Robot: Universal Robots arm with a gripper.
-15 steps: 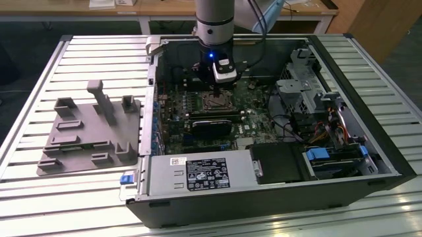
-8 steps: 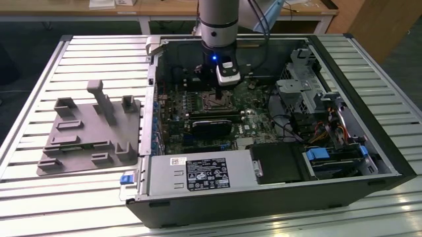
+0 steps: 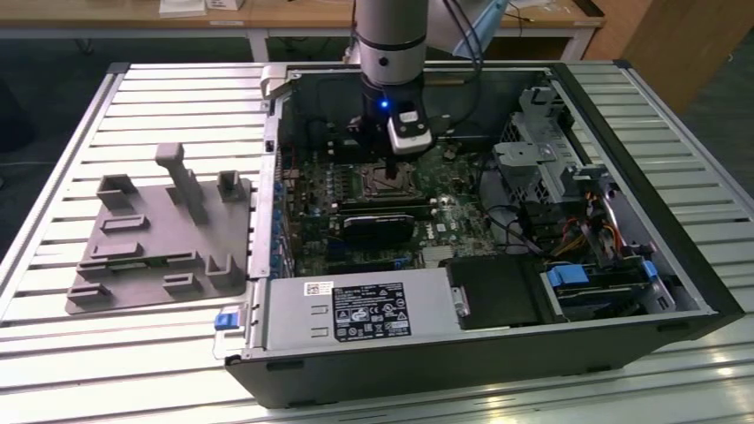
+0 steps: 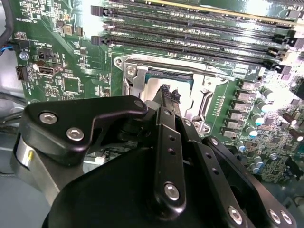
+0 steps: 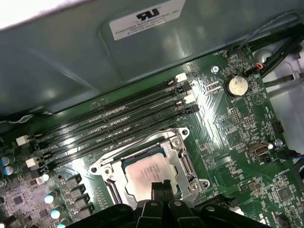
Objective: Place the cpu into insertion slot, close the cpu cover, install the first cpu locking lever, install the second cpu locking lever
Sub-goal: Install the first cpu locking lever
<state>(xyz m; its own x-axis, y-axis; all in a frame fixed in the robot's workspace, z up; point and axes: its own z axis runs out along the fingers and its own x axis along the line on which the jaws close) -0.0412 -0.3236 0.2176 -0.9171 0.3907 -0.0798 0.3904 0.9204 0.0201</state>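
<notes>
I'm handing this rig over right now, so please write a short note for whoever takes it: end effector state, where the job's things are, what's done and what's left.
End effector: fingertips together, holding nothing, poised right above the chip, inside the open computer case.
Chip: already lying in the socket on the green board; that step looks done.
Cover: the silvery metal frame sits around the socket with the chip's top showing through its cut-out. Whether it is fully down cannot be told.
Left: confirm the cover is closed, then both locking levers. Their position cannot be made out.
</notes>
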